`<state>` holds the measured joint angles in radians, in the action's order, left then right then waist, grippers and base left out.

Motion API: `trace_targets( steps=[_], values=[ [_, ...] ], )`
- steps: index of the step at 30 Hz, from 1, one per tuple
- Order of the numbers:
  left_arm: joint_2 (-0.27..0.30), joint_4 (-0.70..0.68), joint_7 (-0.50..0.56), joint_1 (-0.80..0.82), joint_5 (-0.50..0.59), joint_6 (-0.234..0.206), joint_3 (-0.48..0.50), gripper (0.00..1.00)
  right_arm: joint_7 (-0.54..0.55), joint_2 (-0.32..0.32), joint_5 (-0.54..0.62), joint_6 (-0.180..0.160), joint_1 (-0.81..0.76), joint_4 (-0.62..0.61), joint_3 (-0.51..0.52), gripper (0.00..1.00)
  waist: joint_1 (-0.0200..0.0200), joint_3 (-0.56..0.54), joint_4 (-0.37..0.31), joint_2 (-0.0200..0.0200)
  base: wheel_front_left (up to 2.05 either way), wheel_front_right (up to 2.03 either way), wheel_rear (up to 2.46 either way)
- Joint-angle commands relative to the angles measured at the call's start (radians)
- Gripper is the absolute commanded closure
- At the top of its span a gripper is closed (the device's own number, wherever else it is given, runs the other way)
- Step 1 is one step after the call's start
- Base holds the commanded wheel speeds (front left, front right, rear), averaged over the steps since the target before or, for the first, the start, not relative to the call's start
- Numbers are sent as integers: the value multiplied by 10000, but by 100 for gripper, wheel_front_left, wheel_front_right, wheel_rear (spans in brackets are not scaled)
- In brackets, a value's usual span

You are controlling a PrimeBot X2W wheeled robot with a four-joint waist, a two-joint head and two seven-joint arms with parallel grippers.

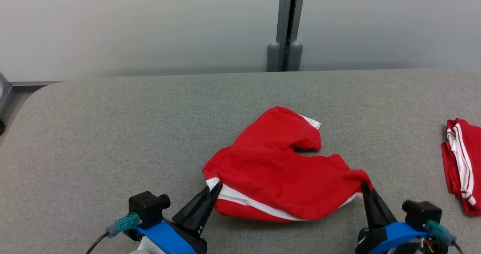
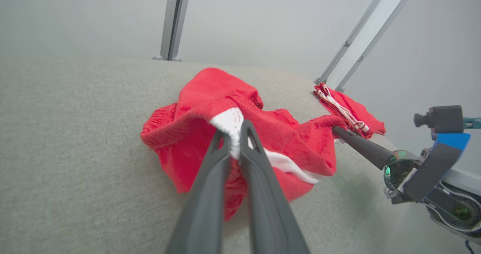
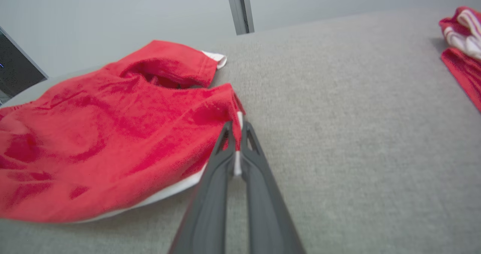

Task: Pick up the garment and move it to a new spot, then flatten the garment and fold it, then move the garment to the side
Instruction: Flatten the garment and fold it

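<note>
Red garment (image 1: 278,164) mid-frame on grey table (image 1: 112,133), pinched both ends.
L gripper (image 1: 216,187) fingers closed on its white band, lower left; R gripper (image 1: 364,187) fingers closed on a red corner, lower right. Head view gives whole spread; L wrist view adds R gripper side-on w/ folded red-white cloth (image 2: 349,109) behind it.

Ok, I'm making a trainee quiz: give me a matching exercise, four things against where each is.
1 left claw; 2 right claw; 3 folded red garment with white stripes; 4 grey metal post.
A behind the grey padded table; B shut on the crumpled red shorts' right end; C apart, near the table's right edge; D shut on the shorts' left end.
Pairs: 1-D, 2-B, 3-C, 4-A.
</note>
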<state>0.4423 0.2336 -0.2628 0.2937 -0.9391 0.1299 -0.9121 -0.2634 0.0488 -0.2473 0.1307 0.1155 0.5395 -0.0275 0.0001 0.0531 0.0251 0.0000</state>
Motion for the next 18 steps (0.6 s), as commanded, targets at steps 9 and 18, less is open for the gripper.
trace_targets(
  steps=[9, 18],
  values=[
    [886, -1655, -24, 1374, 504, 12, 794, 100, -24, 37, -1239, 0, 1403, -2906, 460, 100, -1, -663, -174, 0, 0, 0, 0],
    [2277, -2664, 301, 4142, -332, 11, 760, 100, 577, 195, -518, 0, 3823, -4841, 696, 100, -1, -772, -311, 0, 0, 0, 0]
  ],
)
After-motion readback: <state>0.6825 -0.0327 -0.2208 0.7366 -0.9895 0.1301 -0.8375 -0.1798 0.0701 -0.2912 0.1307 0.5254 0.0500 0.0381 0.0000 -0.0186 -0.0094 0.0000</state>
